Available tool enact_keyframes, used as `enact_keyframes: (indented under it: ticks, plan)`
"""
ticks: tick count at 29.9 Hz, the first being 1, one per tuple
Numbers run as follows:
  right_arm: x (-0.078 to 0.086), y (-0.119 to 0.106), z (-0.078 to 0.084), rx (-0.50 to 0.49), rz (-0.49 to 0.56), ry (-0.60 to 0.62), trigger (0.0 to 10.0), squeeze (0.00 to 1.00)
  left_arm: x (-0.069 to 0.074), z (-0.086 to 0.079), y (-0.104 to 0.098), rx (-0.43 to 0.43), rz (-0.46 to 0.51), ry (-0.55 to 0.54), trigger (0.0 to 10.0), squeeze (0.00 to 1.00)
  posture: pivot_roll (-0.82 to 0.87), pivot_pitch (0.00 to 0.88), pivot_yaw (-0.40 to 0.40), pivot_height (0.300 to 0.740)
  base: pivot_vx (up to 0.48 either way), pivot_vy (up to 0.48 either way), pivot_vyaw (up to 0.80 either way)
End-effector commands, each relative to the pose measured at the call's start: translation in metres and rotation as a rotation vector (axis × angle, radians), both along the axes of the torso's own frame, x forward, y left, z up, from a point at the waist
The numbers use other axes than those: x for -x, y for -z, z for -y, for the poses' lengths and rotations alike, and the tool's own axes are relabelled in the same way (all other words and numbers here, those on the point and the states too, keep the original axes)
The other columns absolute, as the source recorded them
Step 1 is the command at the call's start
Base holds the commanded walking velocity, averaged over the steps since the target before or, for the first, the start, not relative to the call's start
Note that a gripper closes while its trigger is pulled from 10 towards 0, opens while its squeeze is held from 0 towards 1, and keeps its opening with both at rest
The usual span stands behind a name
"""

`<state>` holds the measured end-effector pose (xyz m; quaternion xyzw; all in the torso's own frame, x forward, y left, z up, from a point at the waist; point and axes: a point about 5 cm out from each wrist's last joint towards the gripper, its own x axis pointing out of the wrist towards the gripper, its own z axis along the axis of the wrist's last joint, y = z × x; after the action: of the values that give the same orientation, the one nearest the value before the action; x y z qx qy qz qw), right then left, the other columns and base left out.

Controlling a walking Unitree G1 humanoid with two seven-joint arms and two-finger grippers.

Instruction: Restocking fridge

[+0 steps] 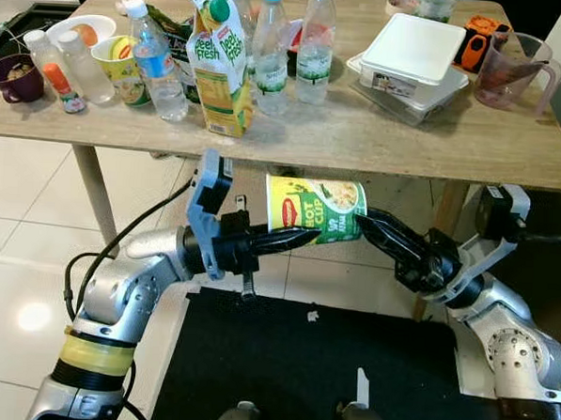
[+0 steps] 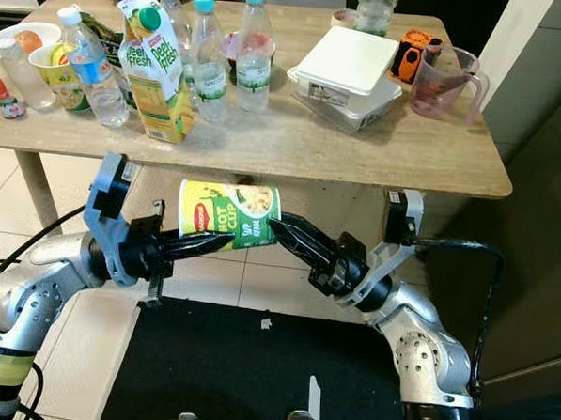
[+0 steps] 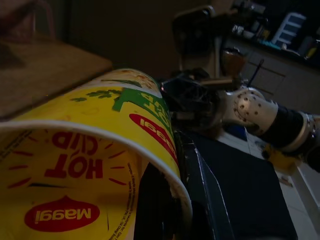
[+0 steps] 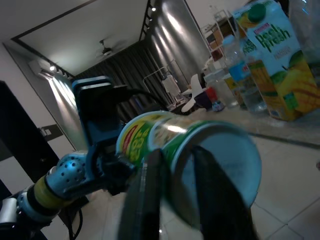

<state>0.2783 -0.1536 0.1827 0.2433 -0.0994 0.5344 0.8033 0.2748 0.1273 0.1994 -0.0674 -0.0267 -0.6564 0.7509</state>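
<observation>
A big wooden table (image 1: 378, 135) fills the top of the head views. On it, at the upper left, stand a juice carton (image 1: 219, 61) and water bottles (image 1: 270, 49); a white box (image 1: 413, 49) sits at the upper right. In the middle, below the table edge, a yellow and green noodle cup (image 1: 315, 210) lies sideways in the air. The left gripper (image 1: 293, 237) pinches its rim from the left. The right gripper (image 1: 366, 222) pinches its bottom end from the right

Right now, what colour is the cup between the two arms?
Yellow and green, with a red logo: the noodle cup, clearest from the left eye view.
</observation>
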Motion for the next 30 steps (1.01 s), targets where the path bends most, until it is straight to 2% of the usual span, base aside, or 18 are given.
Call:
enact_keyframes:
  ticks: [1,2,3,7,9,11,17,18,20,22,23,25,26,27,28,30]
  plan:
    - [0.0,0.013,0.003,-0.001,-0.06,0.017,10.0,1.0,0.002,-0.001,0.004,-0.026,0.003,0.013,0.0,0.0,-0.07,0.181,0.01,0.74,0.0,0.0,0.0]
    - [0.001,0.022,0.008,-0.01,-0.097,0.036,10.0,1.0,0.001,-0.003,0.007,-0.03,-0.007,-0.003,0.0,0.0,-0.07,0.18,0.009,0.74,0.0,0.0,0.0]
    - [0.001,0.022,0.008,-0.01,-0.097,0.036,10.0,1.0,0.001,-0.003,0.007,-0.03,-0.007,-0.003,0.0,0.0,-0.07,0.18,0.009,0.74,0.0,0.0,0.0]
    - [0.006,0.055,0.029,-0.046,-0.231,0.139,10.0,1.0,-0.002,-0.012,0.028,-0.065,-0.065,-0.072,0.0,0.0,-0.07,0.174,0.007,0.74,0.0,0.0,0.0]
    - [0.006,0.059,0.031,-0.049,-0.247,0.152,10.0,1.0,-0.003,-0.013,0.031,-0.071,-0.073,-0.082,0.0,0.0,-0.07,0.174,0.007,0.74,0.0,0.0,0.0]
    - [0.008,0.08,0.044,-0.041,-0.332,0.226,10.0,1.0,-0.006,-0.017,0.045,-0.101,-0.106,-0.126,0.0,0.0,-0.07,0.165,0.001,0.74,0.0,0.0,0.0]
    - [0.012,0.102,0.057,-0.036,-0.43,0.31,10.0,1.0,-0.009,-0.023,0.062,-0.145,-0.145,-0.186,0.0,0.0,-0.07,0.156,-0.003,0.74,0.0,0.0,0.0]
    - [0.013,0.111,0.061,-0.026,-0.467,0.344,10.0,1.0,-0.009,-0.025,0.07,-0.167,-0.163,-0.21,0.0,0.0,-0.07,0.15,-0.005,0.74,0.0,0.0,0.0]
    - [0.02,0.144,0.072,0.021,-0.616,0.487,10.0,1.0,-0.01,-0.035,0.103,-0.268,-0.236,-0.326,0.0,0.0,-0.07,0.14,-0.007,0.74,0.0,0.0,0.0]
    - [0.027,0.161,0.077,0.054,-0.698,0.558,10.0,1.0,-0.009,-0.041,0.122,-0.338,-0.273,-0.389,0.0,0.0,-0.07,0.14,-0.007,0.74,0.0,0.0,0.0]
    - [0.03,0.171,0.08,0.083,-0.751,0.609,10.0,0.62,-0.007,-0.044,0.133,-0.372,-0.291,-0.415,0.0,0.0,-0.07,0.137,-0.01,0.74,0.0,0.0,0.0]
    - [0.032,0.177,0.081,0.102,-0.784,0.641,10.0,0.62,-0.006,-0.045,0.139,-0.391,-0.301,-0.429,0.0,0.0,-0.07,0.137,-0.01,0.74,0.0,0.0,0.0]
    - [0.041,0.191,0.086,0.14,-0.871,0.706,10.0,0.0,-0.003,-0.049,0.153,-0.44,-0.335,-0.48,0.0,0.0,-0.07,0.129,-0.019,0.74,0.0,0.0,0.0]
    - [0.048,0.201,0.089,0.168,-0.93,0.75,10.0,0.0,-0.002,-0.051,0.163,-0.475,-0.357,-0.514,0.0,0.0,-0.07,0.129,-0.019,0.74,0.0,0.0,0.0]
    - [0.048,0.201,0.089,0.168,-0.93,0.75,10.0,0.0,-0.002,-0.051,0.163,-0.475,-0.357,-0.514,0.0,0.0,-0.07,0.129,-0.019,0.74,0.0,0.0,0.0]
    - [0.07,0.222,0.099,0.248,-1.06,0.871,10.0,0.0,0.004,-0.06,0.186,-0.577,-0.409,-0.643,0.0,0.0,-0.07,0.116,-0.031,0.74,0.0,0.0,0.0]
